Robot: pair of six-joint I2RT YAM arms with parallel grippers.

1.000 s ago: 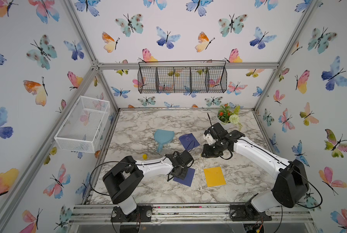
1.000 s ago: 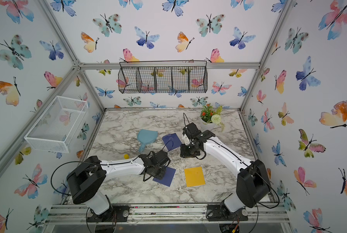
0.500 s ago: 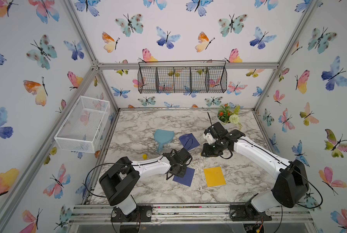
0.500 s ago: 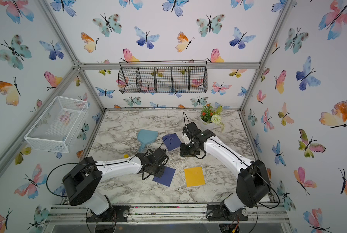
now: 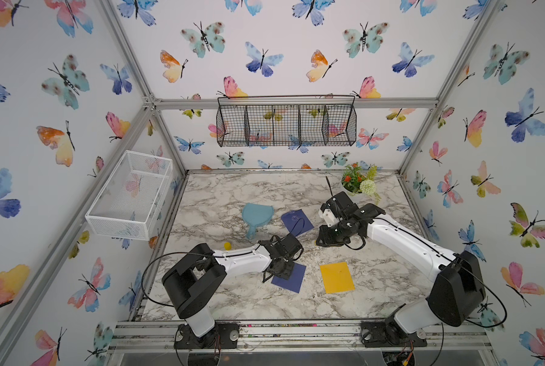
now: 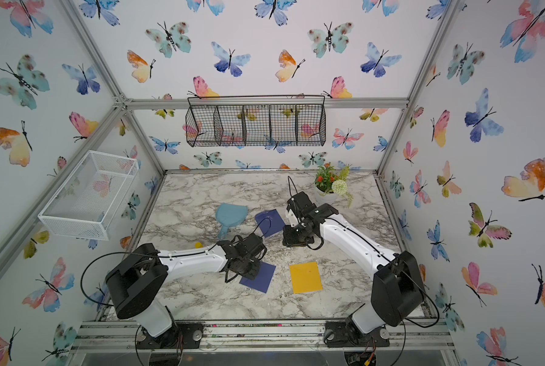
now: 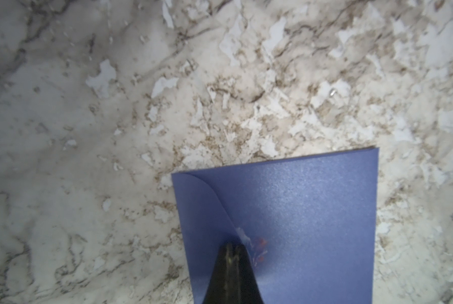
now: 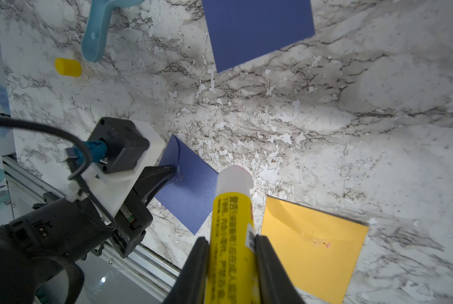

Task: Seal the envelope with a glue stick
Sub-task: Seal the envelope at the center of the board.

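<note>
Gripping the glue stick [image 8: 230, 223], the right gripper [image 8: 232, 239] is aiming its tip at the envelope [image 8: 191, 192] the clenched left gripper [image 7: 232, 248] is pinning.

top views: high at front, looking down on whole bench [image 5: 233, 190] | wrist views: close above it, both showing blue envelope [image 7: 299, 210]

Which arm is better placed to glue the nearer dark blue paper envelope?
Right: right gripper holds the uncapped yellow glue stick near that envelope; left gripper, shut, pins its flap.
</note>
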